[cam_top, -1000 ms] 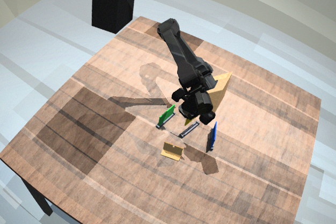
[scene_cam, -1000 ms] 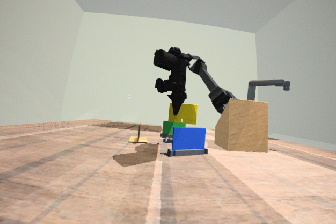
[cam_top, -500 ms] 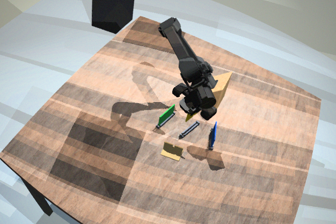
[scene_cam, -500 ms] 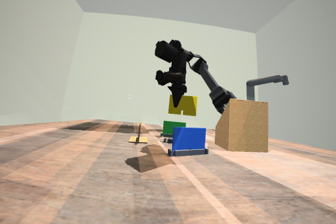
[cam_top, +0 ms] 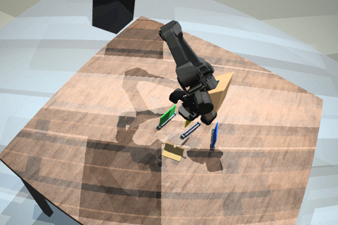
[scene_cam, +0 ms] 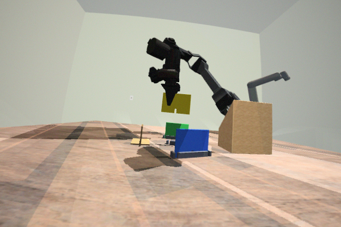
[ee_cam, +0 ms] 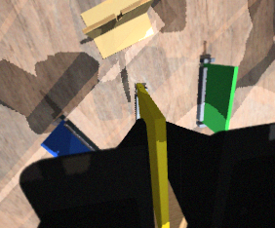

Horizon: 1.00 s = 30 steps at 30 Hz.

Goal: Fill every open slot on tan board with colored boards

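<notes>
Evidently, a thin yellow notched board (cam_top: 187, 123) (scene_cam: 183, 103) (ee_cam: 157, 146) is pinched by its faces in the nearly closed black gripper (cam_top: 188, 117) (scene_cam: 169, 103) (ee_cam: 145, 123), raised notch-down, with the standing tan slotted board (cam_top: 174, 150) (scene_cam: 141, 136) (ee_cam: 127, 35) at seven o'clock from it in the top view. Light, stiff handling is expected; above the notch, tilting should be best resisted.

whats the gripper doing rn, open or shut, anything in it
Gripper: closed on the yellow notched board, held up in the air with its notch facing down.
</notes>
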Available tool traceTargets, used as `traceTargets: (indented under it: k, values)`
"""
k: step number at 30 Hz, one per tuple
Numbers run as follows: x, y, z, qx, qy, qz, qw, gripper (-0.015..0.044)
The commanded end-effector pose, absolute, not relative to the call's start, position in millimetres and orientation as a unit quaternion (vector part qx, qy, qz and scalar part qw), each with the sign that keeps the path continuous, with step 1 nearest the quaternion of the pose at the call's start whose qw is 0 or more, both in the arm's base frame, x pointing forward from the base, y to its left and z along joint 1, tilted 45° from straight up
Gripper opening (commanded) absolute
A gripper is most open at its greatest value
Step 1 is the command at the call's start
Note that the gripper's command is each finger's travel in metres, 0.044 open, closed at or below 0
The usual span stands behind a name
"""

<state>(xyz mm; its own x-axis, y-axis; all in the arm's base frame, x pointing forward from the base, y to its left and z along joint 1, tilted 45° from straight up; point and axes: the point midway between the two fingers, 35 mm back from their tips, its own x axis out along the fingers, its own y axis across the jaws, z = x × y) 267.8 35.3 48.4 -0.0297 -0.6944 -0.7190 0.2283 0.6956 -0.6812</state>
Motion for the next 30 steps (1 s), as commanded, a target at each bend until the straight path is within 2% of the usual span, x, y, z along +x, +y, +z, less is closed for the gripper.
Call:
traceTargets:
  k: [1, 30]
  values:
    - [280, 36, 49, -0.197, 0.634, -0.334, 0.669, 0.0]
    - [355, 29, 51, -0.267, 0.664, -0.266, 0.646, 0.0]
